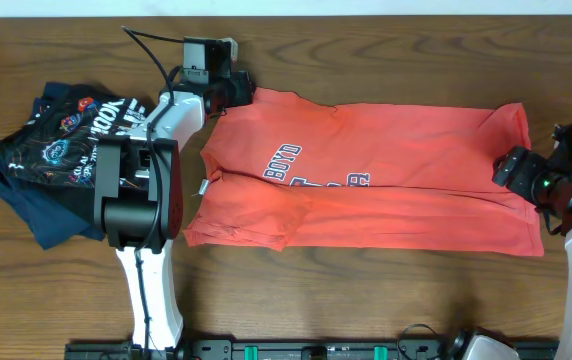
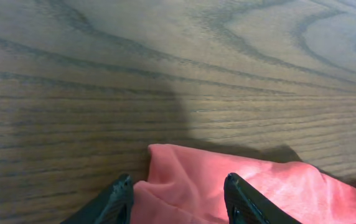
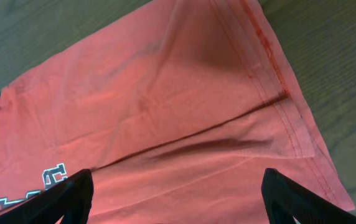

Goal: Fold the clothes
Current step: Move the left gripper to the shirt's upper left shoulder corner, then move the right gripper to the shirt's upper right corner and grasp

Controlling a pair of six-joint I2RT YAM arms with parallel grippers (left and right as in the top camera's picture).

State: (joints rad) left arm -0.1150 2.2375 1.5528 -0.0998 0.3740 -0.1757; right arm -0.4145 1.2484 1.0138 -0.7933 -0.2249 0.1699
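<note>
Dark garments (image 1: 51, 150) lie piled near the left edge of the tabletop (image 1: 366, 40). They carry white lettering, of which only "ROOK" can be made out.

Left gripper (image 1: 236, 93) is at the far-left corner of the T-shirt (image 1: 416, 150). In the wrist view its fingers (image 2: 119, 200) stand part-way apart with a rounded fold of the cloth lying between them; no firm pinch is visible.

T-shirt: red-orange, spread flat across the middle of the tabletop, long axis left to right, hem toward the right edge. One lengthwise crease runs along it, with a lower layer lapped beneath. A short sleeve shows at the near-left corner. The hem has a double row of stitching.

Writing: "BOYD" (image 1: 281, 160) in white with a dark outline, set slantwise. The second row beside it is cut off by the fold and unreadable.

Right gripper (image 1: 513, 168) is over the hem end, jaws spread wide, holding nothing — its fingers (image 3: 72, 196) frame bare fabric.
</note>
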